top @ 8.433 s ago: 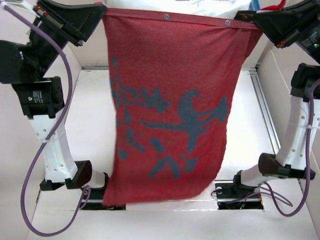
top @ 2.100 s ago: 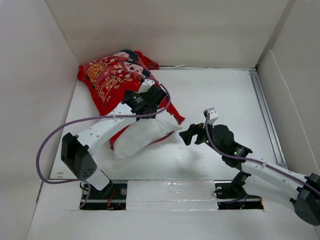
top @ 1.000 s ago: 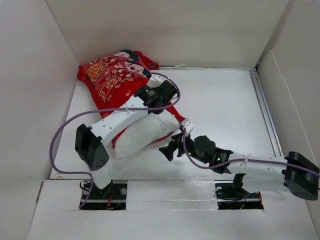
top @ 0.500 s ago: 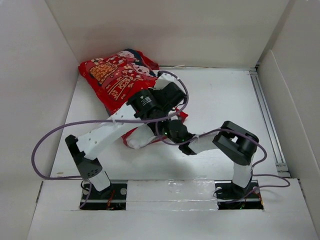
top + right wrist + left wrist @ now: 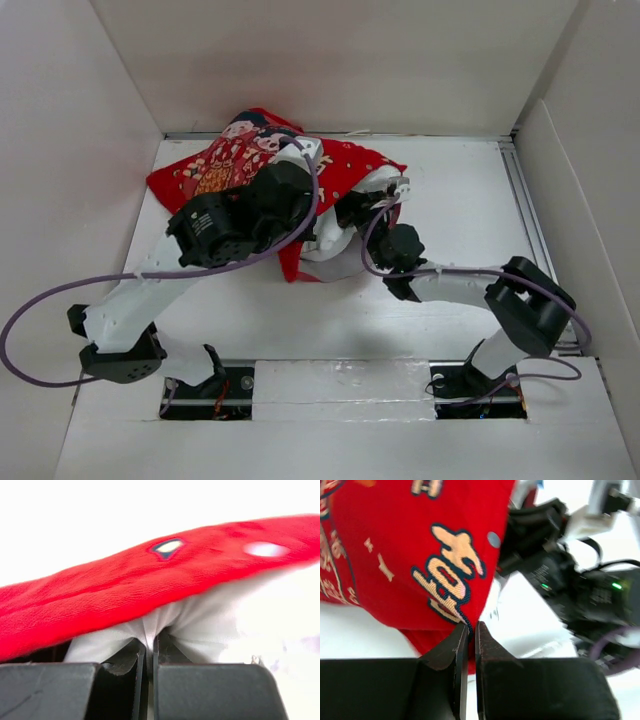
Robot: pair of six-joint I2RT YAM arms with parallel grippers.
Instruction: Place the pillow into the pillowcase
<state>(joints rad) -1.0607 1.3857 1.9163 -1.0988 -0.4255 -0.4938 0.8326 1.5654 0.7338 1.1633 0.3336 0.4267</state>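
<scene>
My left gripper (image 5: 468, 630) pinching pillowcase (image 5: 420, 545) edge; my right gripper (image 5: 149, 647) nipping pillow (image 5: 200, 615) fold, just under pillowcase.

Lab cell: white enclosure walls (image 5: 340, 70)

We see the pillowcase (image 5: 235, 165) in bright red, printed with gold characters edged in dark blue, small pale flowers and cartoon figures in patterned dress. The pillow (image 5: 325, 250) is plain white. The bench (image 5: 460, 200) is white. The left fingers (image 5: 445, 675) and right fingers (image 5: 120, 680) are black. The cables (image 5: 70, 286) are purple.
</scene>
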